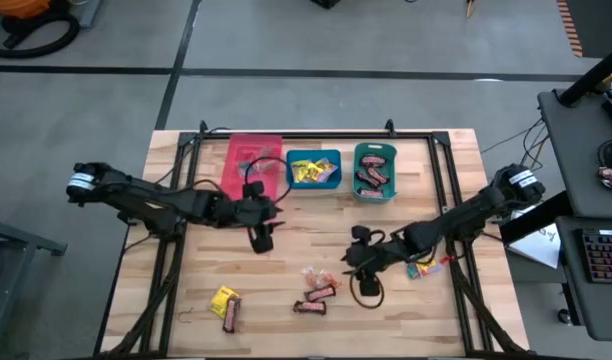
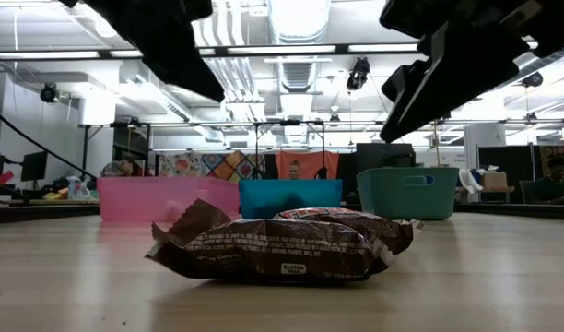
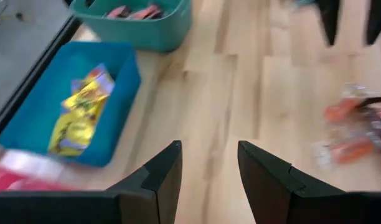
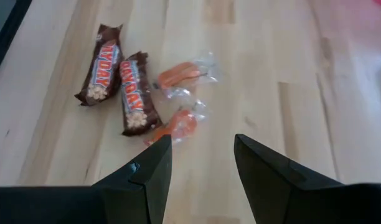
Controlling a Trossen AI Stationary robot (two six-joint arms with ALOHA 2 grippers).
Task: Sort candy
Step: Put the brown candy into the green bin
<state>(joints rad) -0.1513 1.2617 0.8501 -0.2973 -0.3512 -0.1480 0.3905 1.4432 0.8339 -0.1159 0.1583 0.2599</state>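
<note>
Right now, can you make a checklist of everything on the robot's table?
Surface: wooden table, bare between piles.
Job's things: brown bars and orange clear-wrapped pieces loose mid-table; yellow packet; more candy by the right arm.
Bins: pink bin, blue bin, teal bin.
Clutter: nothing seen.
Grippers: left gripper and right gripper, jaws open, empty.
Cables: black cable.
Surroundings: keyboard.
</note>
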